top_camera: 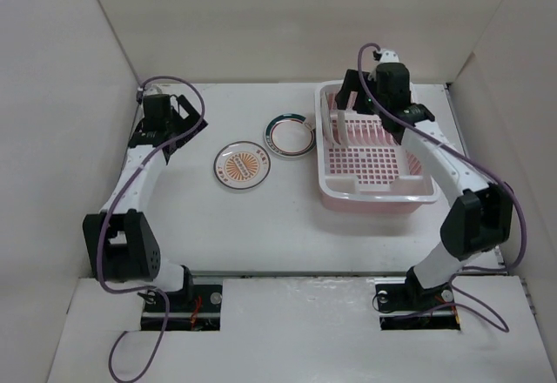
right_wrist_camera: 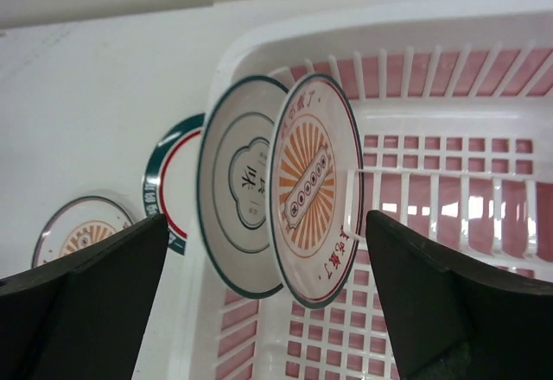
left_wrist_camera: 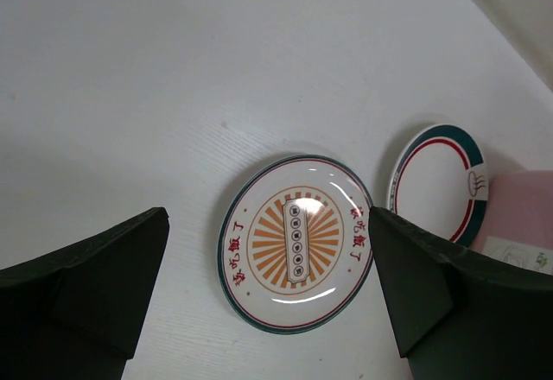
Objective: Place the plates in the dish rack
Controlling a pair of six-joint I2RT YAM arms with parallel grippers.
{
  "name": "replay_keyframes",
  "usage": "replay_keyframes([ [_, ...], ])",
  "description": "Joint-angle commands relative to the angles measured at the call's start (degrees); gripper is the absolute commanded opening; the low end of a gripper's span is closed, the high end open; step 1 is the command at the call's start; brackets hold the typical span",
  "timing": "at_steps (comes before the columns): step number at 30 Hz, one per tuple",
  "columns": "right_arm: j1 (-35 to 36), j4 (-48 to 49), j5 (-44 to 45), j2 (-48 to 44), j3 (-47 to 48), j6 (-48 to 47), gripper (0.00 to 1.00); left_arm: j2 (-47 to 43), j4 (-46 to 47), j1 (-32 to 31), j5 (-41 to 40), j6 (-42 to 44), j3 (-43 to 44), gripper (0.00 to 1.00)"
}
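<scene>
White walls box in the surface (top_camera: 287, 235). Near its far left corner my left end effector (top_camera: 167, 122) hangs released. Mid far edge, a sunburst plate (top_camera: 241, 164) and green-rimmed plate (top_camera: 290, 135) lie flat: stiff, glossy, likely light, chippable; I'd pinch a rim. Red Chinese characters flank the sunburst, illegible. Far right corner: the dish rack (top_camera: 374, 198) holds a ringed plate (right_wrist_camera: 233, 181) and second sunburst plate (right_wrist_camera: 315, 190) upright, my right end effector (right_wrist_camera: 266, 220) spread wide above.
</scene>
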Motion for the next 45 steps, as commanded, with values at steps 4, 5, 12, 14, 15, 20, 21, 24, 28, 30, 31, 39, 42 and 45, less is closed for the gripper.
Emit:
replay_keyframes([
  [4,0.52,1.58,-8.71,-11.23,3.8,-6.31,1.0,8.0,2.54,4.07,17.86,-0.64,-3.82,1.0],
  [5,0.52,1.58,-8.74,-12.29,3.8,-6.94,1.0,9.5,2.55,4.08,19.38,-0.64,-3.83,1.0],
  [12,0.52,2.1,-18.05,-18.71,4.93,-8.87,1.0,17.42,7.73,4.08,25.37,-1.17,-7.7,1.0],
  [14,0.52,2.1,-20.16,-19.33,5.64,-8.88,1.0,19.7,8.44,4.08,25.99,-1.17,-7.7,0.97],
  [15,0.52,2.1,-20.69,-19.33,6.17,-8.88,1.0,20.32,8.44,4.08,25.99,-1.17,-7.18,0.97],
  [20,0.52,2.1,-22.72,-19.86,6.79,-9.41,1.0,23.75,10.63,4.08,27.66,-1.17,-7.96,0.89],
  [21,0.52,2.1,-22.72,-19.86,7.31,-9.41,1.0,23.75,11.51,3.56,27.66,-1.78,-9.27,0.87],
  [24,0.52,2.1,-22.72,-20.39,7.31,-9.41,1.0,24.28,13.79,3.55,27.66,-2.49,-11.03,0.73],
  [28,0.52,2.1,-23.77,-20.39,7.31,-9.41,1.0,23.67,15.9,3.55,28.27,-4.06,-13.06,0.48],
  [30,0.52,2.1,-24.47,-20.39,7.92,-9.41,1.0,23.66,16.43,3.55,28.27,-4.59,-13.58,0.42],
  [31,0.52,2.1,-24.47,-20.39,7.93,-9.41,1.0,23.66,16.44,3.55,28.27,-4.6,-13.59,0.42],
  [39,0.52,2.1,-25.79,-19.86,9.07,-9.41,1.0,23.66,16.96,3.55,27.75,-5.65,-13.59,0.18],
  [42,0.52,2.1,-25.79,-19.86,9.07,-9.41,1.0,24.19,16.35,3.02,27.74,-5.65,-12.98,0.0],
  [45,0.52,2.1,-25.27,-19.86,9.07,-9.41,1.0,24.19,15.82,3.02,27.74,-5.04,-12.36,0.0],
])
